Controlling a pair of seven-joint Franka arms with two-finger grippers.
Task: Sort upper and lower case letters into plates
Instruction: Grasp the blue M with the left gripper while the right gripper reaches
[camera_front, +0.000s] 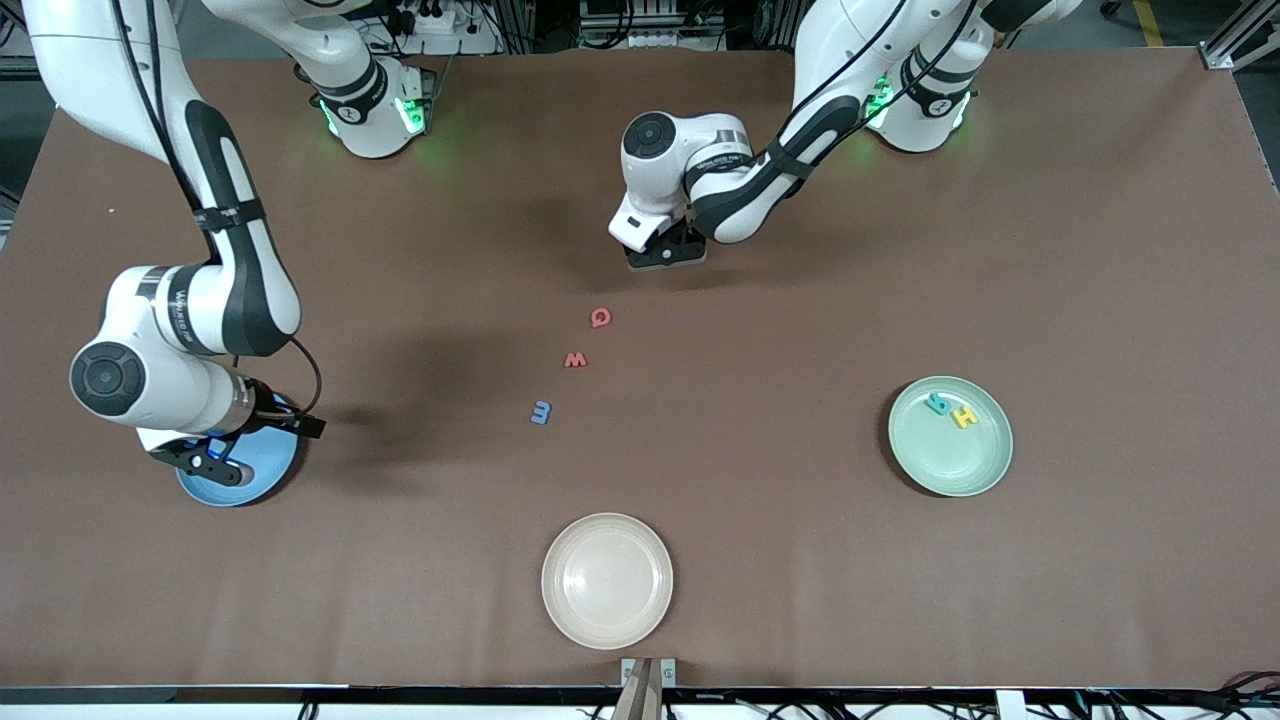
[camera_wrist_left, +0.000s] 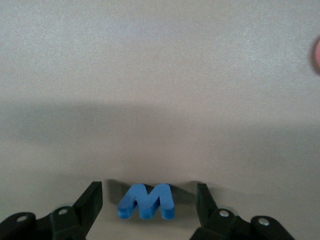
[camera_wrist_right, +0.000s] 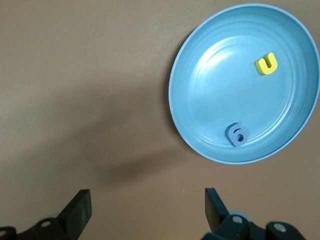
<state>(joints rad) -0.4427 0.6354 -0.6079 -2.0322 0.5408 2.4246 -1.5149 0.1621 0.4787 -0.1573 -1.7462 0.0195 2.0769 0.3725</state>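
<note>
Sorting in progress: left hand (camera_wrist_left: 148, 212) sits low on the table (camera_front: 1000, 200) near the robots' bases, fingers (camera_wrist_left: 90, 202) apart and bracketing a blue M (camera_wrist_left: 146, 201) without yet touching it; they do not grip it yet. Judged step: grasp of the M, an upper-case piece; the next move calls for closing squarely on its sides, then a lift and carry to the proper plate. Right hand (camera_wrist_right: 145, 210) hangs wide open and empty by the blue plate (camera_wrist_right: 210, 90), which holds a yellow u (camera_wrist_right: 266, 63) and a slate letter (camera_wrist_right: 236, 135). Mint plate (camera_front: 950, 470) holds a teal letter (camera_front: 938, 403) and a yellow H (camera_front: 963, 416). Red Q (camera_front: 600, 318), red W (camera_front: 575, 360) and a blue letter (camera_front: 541, 412) lie loose mid-table; the beige plate (camera_front: 607, 580) is bare. From the front the M is hidden under the left hand, and the right arm covers much of the blue plate.
</note>
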